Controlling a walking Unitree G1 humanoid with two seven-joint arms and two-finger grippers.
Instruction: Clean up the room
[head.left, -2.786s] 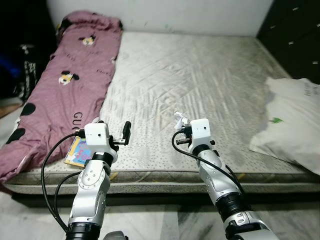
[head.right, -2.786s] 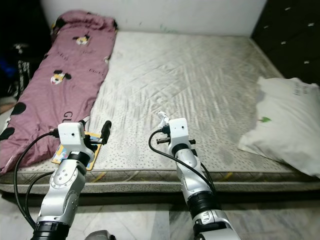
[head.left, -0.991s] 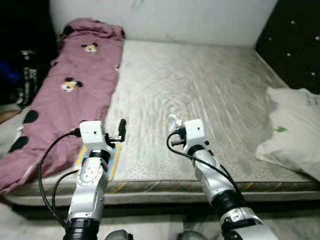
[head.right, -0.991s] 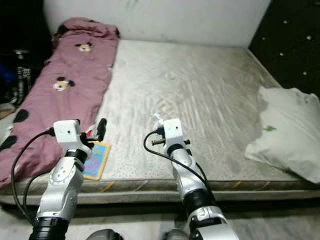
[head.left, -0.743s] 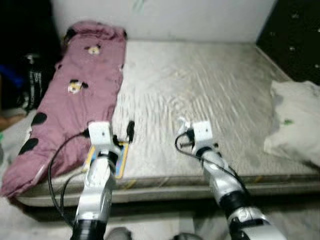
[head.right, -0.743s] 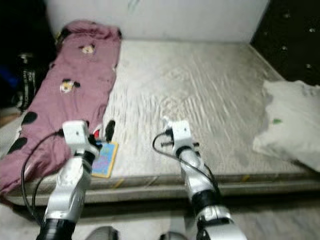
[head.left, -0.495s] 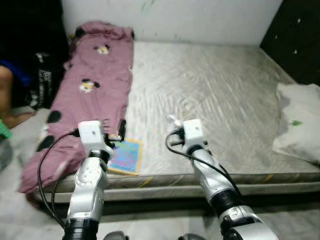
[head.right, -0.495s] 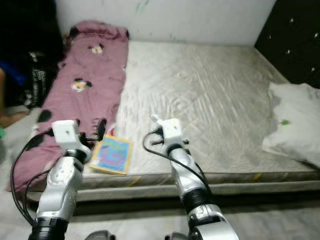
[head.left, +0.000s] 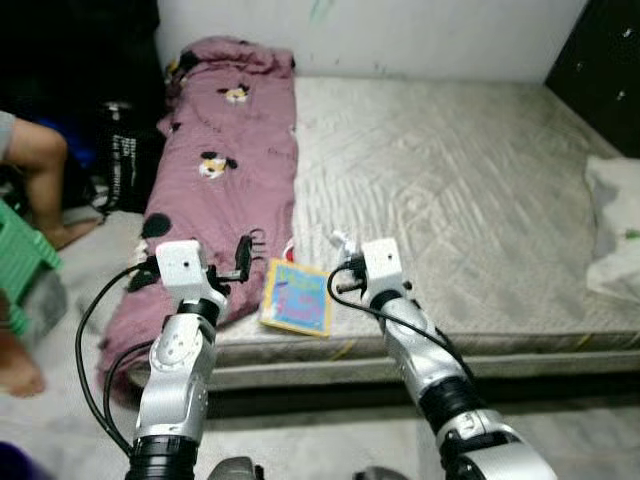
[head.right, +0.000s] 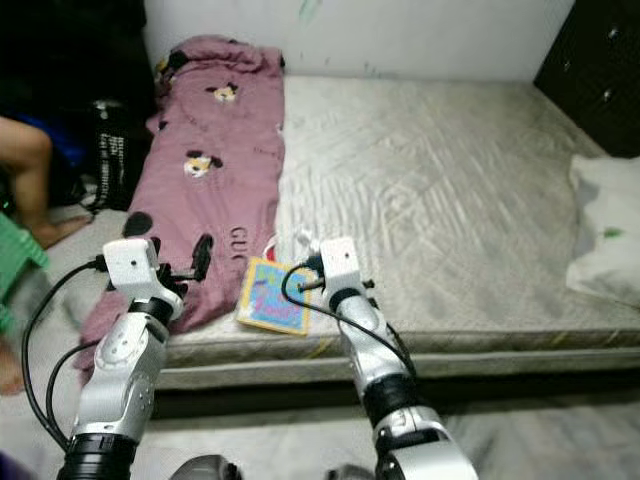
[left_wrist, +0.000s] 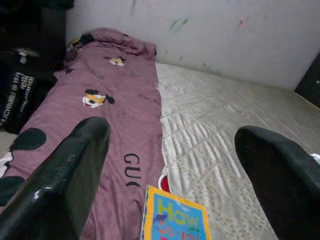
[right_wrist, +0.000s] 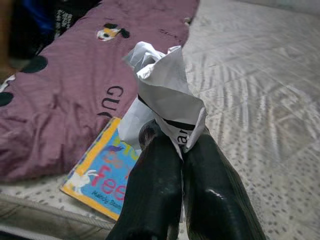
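Crumpled white paper (right_wrist: 161, 95) sits pinched between the two black fingers (right_wrist: 155, 195) of the right gripper (head.left: 340, 246), which are pressed together on its lower edge; the wad stands up above the fingertips. That gripper is held in the air over the near part of the grey mattress (head.left: 470, 190), just beside a colourful children's book (head.left: 297, 297). The book lies flat near the mattress's front edge, with its far left corner close to the purple blanket (head.left: 225, 175), though whether it touches the blanket cannot be told. The blanket, printed with cartoon mouse faces and black letters, runs the length of the mattress's left side and spills over the front corner toward the floor.

The left gripper (head.left: 243, 256) is raised over the blanket's near end, its fingers (left_wrist: 65, 175) spread wide apart and holding nothing. A white pillow (head.left: 615, 230) rests at the mattress's right edge, well apart from both grippers. To the left of the bed stands a black bag with white lettering (head.left: 125, 155), and beside it are a person's bare leg (head.left: 45, 175) and a green stool (head.left: 22, 275). Another bare foot (head.left: 15, 365) shows at the lower left on the floor.
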